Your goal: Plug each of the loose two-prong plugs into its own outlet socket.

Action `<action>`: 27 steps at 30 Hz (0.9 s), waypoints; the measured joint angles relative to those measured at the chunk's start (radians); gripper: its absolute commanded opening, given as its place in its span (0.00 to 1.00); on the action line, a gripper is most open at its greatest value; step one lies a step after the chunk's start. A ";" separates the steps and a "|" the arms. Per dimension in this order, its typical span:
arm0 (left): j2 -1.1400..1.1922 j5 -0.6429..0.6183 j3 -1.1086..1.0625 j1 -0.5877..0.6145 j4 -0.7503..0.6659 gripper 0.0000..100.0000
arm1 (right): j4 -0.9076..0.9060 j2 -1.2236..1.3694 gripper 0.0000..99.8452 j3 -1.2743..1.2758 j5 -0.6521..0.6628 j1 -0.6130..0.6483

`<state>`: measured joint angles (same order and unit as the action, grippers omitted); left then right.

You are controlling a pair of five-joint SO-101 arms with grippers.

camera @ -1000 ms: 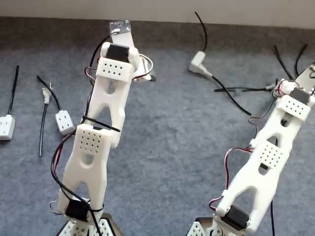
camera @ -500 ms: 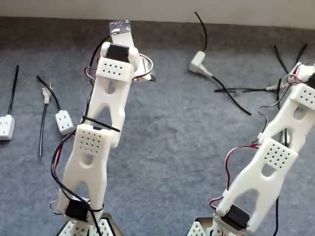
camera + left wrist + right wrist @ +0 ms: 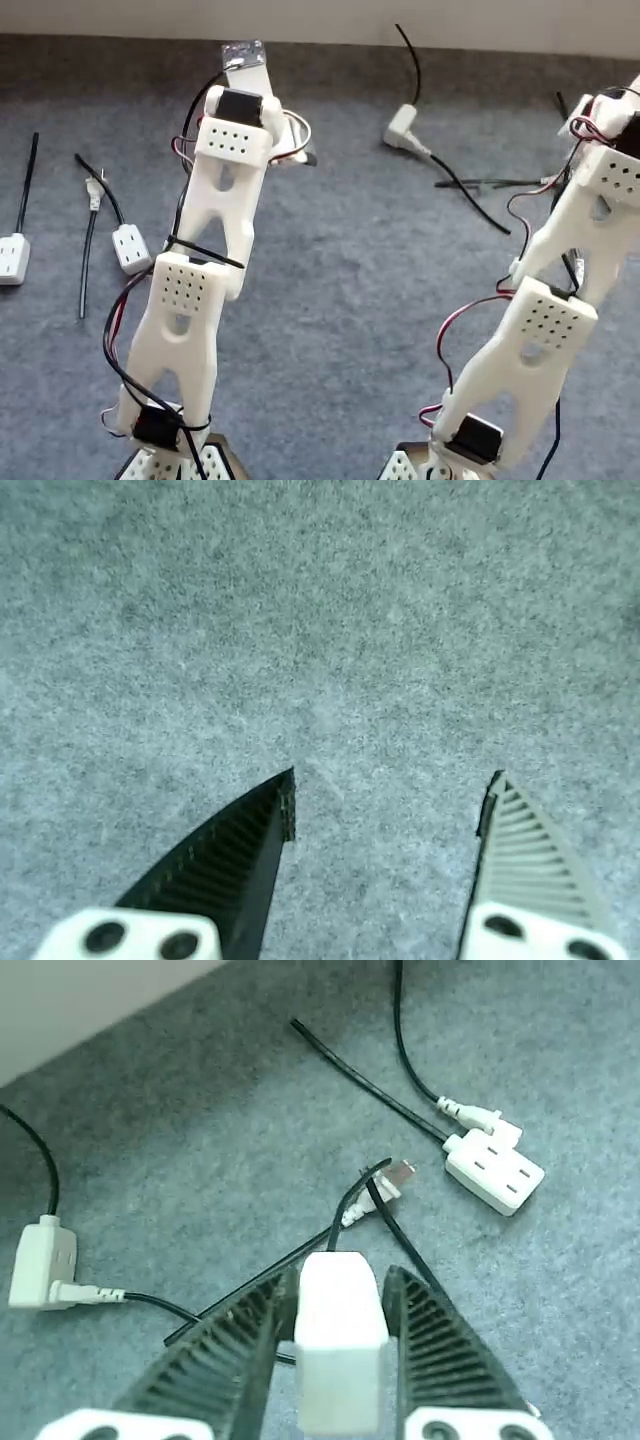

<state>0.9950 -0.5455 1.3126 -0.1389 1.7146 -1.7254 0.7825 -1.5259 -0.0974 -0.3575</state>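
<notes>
1. The grey carpeted table lies under everything we see.
2. In the high view the left arm stands from 7 o'clock up toward 11 o'clock. The right arm runs from 5 o'clock up to 2 o'clock.
3. The left gripper hangs over bare carpet, its jaws released and spread, with nothing between them.
4. The right gripper is clenched on a white block. We take the block for an outlet socket, though its face is turned away from us.
5. Beyond the right gripper a three-slot socket lies on the carpet with a white corded plug joined to its end.
6. At 1 o'clock in the high view a corded socket lies with a plug at its side.
7. At 9 o'clock in the high view sit an end socket at the table's edge and a small socket near the left arm.
8. A loose two-prong plug lies just beside the three-slot socket, not touching it.
9. A second loose plug lies near 10 o'clock in the high view, close to the small socket and unplugged.
</notes>
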 measured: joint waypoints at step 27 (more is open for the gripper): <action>0.092 0.000 -0.002 0.023 -0.084 0.30 | 0.000 -0.549 0.14 1.211 -0.120 0.548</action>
<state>1.0871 -0.5455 1.3111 -0.1158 1.6303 -1.7254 0.2332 -0.3153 -0.2171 0.1903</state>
